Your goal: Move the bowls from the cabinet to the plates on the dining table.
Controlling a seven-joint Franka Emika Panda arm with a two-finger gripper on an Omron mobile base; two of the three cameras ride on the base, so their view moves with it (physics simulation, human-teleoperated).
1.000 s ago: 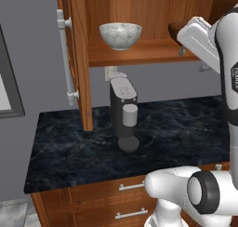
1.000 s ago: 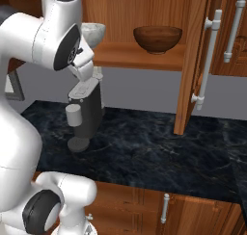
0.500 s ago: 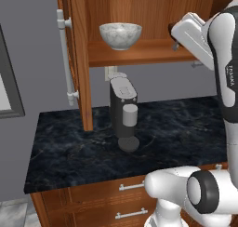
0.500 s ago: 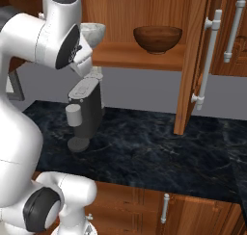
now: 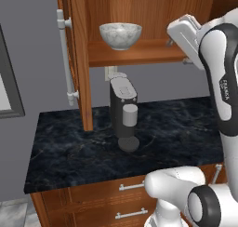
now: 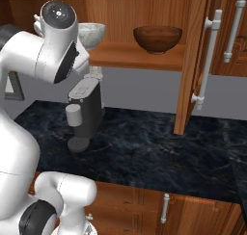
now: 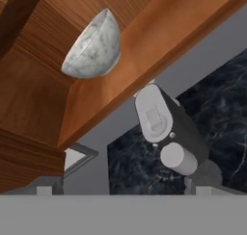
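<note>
Gripper (image 7: 120,190) spread wide, nothing in it, off the cabinet (image 5: 139,54) shelf's front edge w/ open air to the marbled bowl (image 7: 91,46), brown bowl (image 6: 157,38) sits apart.

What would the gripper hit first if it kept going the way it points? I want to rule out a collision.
Probably the front edge of the cabinet shelf or the coffee machine just beneath; depth is unclear. The marbled bowl lies off to one side.
</note>
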